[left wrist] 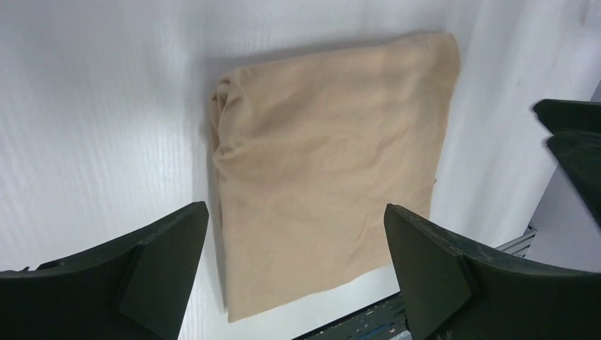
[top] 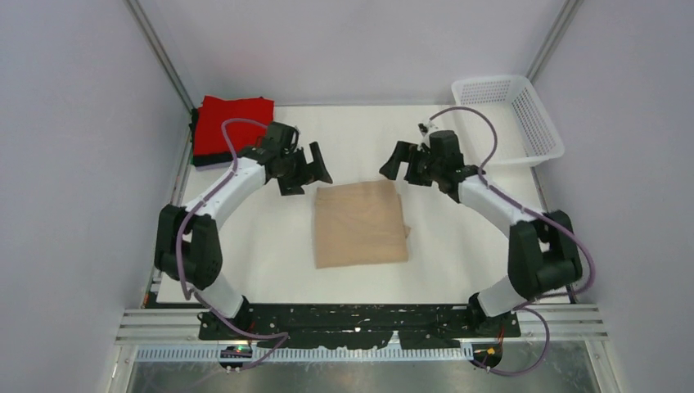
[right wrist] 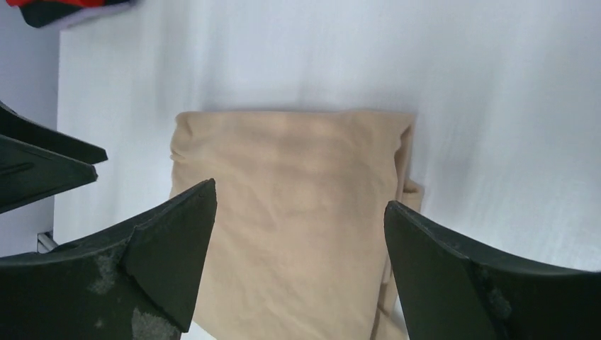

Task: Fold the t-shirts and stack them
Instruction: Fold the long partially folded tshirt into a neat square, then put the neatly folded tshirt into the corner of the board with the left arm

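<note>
The beige t-shirt (top: 360, 223) lies folded into a rectangle in the middle of the white table; it also shows in the left wrist view (left wrist: 326, 163) and the right wrist view (right wrist: 298, 212). The red t-shirt (top: 232, 125) lies folded at the back left on top of darker folded cloth; its edge shows in the right wrist view (right wrist: 57, 6). My left gripper (top: 307, 169) is open and empty, hovering above the beige shirt's back left corner. My right gripper (top: 401, 168) is open and empty, above its back right corner. The lavender shirts are mostly hidden under the red one.
A white mesh basket (top: 511, 119) stands at the back right corner. Grey walls close in the table on both sides and behind. The black base rail (top: 360, 321) runs along the near edge.
</note>
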